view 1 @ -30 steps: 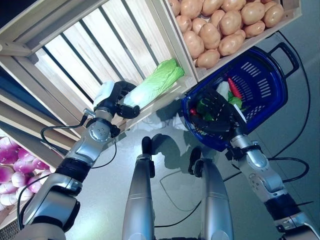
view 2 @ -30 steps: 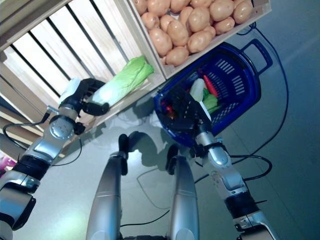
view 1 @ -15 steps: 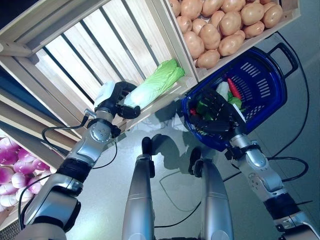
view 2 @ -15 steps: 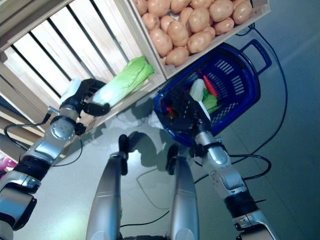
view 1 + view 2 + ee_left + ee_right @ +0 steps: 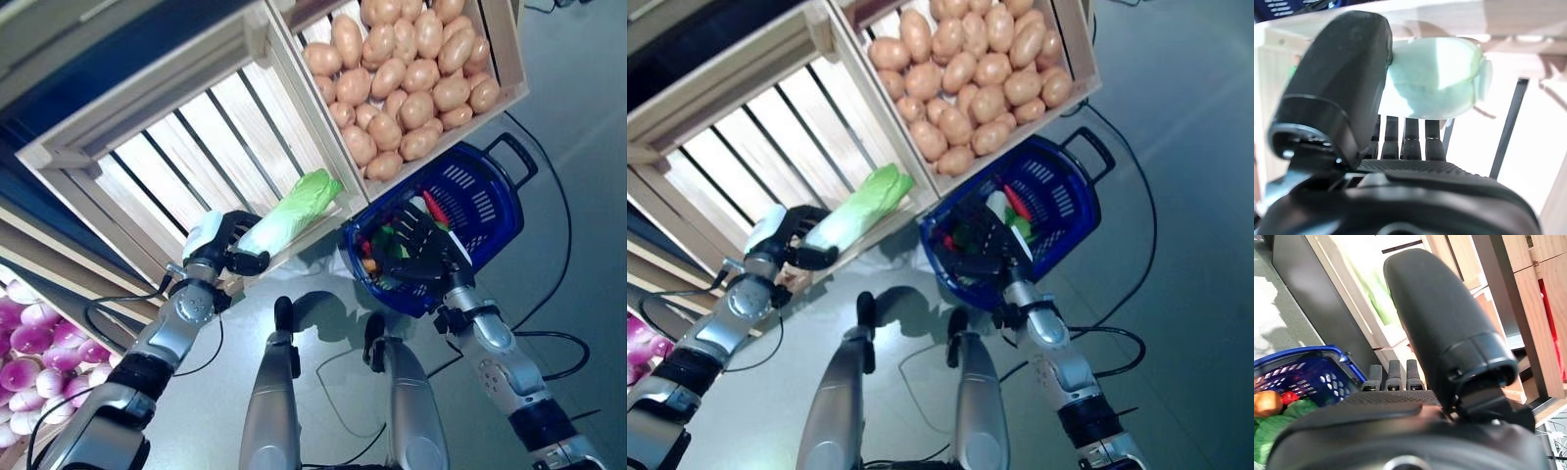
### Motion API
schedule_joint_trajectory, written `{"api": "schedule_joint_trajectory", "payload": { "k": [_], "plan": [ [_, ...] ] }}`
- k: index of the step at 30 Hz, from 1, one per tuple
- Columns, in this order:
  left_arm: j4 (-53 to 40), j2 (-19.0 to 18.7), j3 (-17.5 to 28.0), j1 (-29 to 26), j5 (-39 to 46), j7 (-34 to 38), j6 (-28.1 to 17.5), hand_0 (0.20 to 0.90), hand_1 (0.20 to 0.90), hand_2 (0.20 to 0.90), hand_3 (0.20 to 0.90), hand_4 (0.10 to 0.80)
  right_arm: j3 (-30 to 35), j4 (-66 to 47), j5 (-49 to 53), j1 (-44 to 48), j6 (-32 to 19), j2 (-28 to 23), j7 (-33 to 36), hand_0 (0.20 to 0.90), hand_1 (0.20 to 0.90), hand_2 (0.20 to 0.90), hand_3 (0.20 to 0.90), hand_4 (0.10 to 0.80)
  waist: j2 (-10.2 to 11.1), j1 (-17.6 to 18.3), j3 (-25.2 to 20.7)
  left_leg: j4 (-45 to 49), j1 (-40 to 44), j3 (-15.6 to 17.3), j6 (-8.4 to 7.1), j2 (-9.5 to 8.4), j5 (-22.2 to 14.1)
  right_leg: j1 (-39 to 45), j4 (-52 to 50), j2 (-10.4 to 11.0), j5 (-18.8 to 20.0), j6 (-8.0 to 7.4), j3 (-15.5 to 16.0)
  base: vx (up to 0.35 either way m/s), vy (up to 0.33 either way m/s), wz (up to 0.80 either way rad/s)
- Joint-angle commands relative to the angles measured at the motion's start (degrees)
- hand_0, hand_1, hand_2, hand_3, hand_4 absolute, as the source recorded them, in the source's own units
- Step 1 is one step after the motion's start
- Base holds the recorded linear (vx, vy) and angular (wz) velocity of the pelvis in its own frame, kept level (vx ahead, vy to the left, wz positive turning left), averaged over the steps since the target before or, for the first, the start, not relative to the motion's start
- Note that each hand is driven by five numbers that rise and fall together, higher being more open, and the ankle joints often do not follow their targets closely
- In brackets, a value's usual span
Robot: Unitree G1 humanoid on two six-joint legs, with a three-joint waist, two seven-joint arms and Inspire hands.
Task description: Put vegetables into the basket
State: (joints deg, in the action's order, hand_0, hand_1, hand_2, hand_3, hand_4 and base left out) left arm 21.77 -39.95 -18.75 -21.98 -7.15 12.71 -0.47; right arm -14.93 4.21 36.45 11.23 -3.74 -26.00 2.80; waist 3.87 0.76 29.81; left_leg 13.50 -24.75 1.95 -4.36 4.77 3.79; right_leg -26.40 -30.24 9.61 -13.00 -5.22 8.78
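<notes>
A pale green napa cabbage [image 5: 289, 209] lies at the front edge of a slatted wooden crate [image 5: 196, 147]. My left hand [image 5: 223, 250] is shut on its white stem end; the left wrist view shows the thumb [image 5: 1337, 83] and fingers curled round the pale stem [image 5: 1435, 81]. The blue basket [image 5: 490, 211] stands on the floor under the potato crate and holds green leafy vegetables, a red pepper, a white vegetable and an orange-brown one [image 5: 1266, 403]. My right hand [image 5: 416, 250] hovers over the basket's near rim with its fingers straight.
A crate of potatoes [image 5: 402, 78] overhangs the basket's far side. Purple-white turnips [image 5: 29, 343] lie on a lower shelf at the left. The grey floor [image 5: 578, 176] spreads to the right of the basket.
The whole picture has shifted, so the camera has moved. My left hand still grips the cabbage's stem end, and my right hand stays over the basket's rim.
</notes>
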Motion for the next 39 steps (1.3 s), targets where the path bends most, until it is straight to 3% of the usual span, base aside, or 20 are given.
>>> {"api": "schedule_joint_trajectory", "payload": {
  "k": [1, 12, 18, 23, 27, 35, 39],
  "plan": [
    [-7.6, 0.9, 5.3, -2.3, -1.9, 3.4, -6.3, 0.3, 0.3, 0.3, 0.3, 0.4, 4.4, -4.1, 1.0, 1.1, -4.5, -0.8, -1.5, 0.9, 0.9, 0.9, 0.9, 0.8, -3.2, -1.2, -3.4, -2.5, 4.0, 0.6, 0.53, -2.57, -3.3, 7.4, 15.2, 0.3, 9.6, -1.0, 2.3, 0.078, 0.024, 0.06],
    [-15.0, 2.1, 11.1, 9.0, -3.5, 2.9, -7.9, 0.3, 0.3, 0.3, 0.3, 0.4, 5.8, -3.6, 1.1, -6.8, -4.4, 1.5, -2.8, 0.9, 0.9, 0.9, 0.9, 0.8, -4.4, -2.1, -12.3, -15.0, 17.0, 1.3, 0.85, -2.91, -1.0, 20.7, 27.2, 1.1, 12.9, -2.07, 5.9, 0.113, 0.036, 0.05],
    [-16.6, 7.2, 13.7, 14.6, 7.5, -1.1, -12.4, 0.3, 0.3, 0.3, 0.3, 0.4, 5.9, -2.5, 0.7, -11.6, -4.0, 4.8, -4.9, 0.9, 0.9, 0.9, 0.9, 0.8, -4.8, -2.4, -17.6, -18.4, 22.1, 1.6, 1.45, -2.68, -1.0, 25.2, 29.9, 1.3, 13.9, -2.54, 6.7, 0.106, 0.024, 0.05],
    [-16.1, 10.7, 12.6, 14.1, 16.5, -7.4, -14.4, 0.3, 0.3, 0.3, 0.3, 0.4, 4.7, -1.3, 2.9, -11.5, -3.4, 6.0, -7.1, 0.9, 0.9, 0.9, 0.9, 0.8, -4.4, -2.5, -19.8, -18.5, 23.3, 1.8, 1.68, -2.8, -1.7, 27.1, 32.1, 1.5, 15.1, -3.04, 7.4, 0.038, -0.018, 0.04],
    [-15.7, 12.2, 10.1, 13.2, 23.7, -14.8, -13.6, 0.3, 0.3, 0.3, 0.3, 0.4, 3.4, -1.0, 11.1, -10.2, 0.3, 6.4, -14.3, 0.9, 0.9, 0.9, 0.9, 0.8, -3.9, -2.5, -21.4, -18.5, 24.9, 2.6, 1.97, -2.52, -2.4, 28.4, 32.8, 1.6, 15.8, -3.42, 7.6, 0.032, -0.022, 0.0],
    [-14.1, 12.8, 5.0, 10.0, 27.6, -20.8, -10.4, 0.3, 0.3, 0.3, 0.3, 0.4, 0.7, -0.6, 24.2, -5.4, 4.5, 6.1, -23.2, 0.9, 0.9, 0.9, 0.9, 0.8, -3.1, -3.2, -23.7, -18.5, 26.8, 2.8, 2.22, -2.42, -3.6, 30.2, 34.7, 1.3, 16.5, -3.69, 6.5, 0.033, -0.022, -0.06],
    [-14.0, 12.5, 3.1, 9.5, 27.6, -23.6, -8.7, 0.3, 0.3, 0.3, 0.3, 0.4, -0.4, -0.6, 28.3, -3.5, 6.1, 6.6, -24.1, 0.9, 0.9, 0.9, 0.9, 0.8, -2.9, -3.6, -24.7, -18.5, 27.1, 2.8, 2.18, -2.31, -3.8, 30.5, 34.9, 1.3, 16.6, -3.81, 6.1, 0.038, -0.017, 0.0]
  ]
}}
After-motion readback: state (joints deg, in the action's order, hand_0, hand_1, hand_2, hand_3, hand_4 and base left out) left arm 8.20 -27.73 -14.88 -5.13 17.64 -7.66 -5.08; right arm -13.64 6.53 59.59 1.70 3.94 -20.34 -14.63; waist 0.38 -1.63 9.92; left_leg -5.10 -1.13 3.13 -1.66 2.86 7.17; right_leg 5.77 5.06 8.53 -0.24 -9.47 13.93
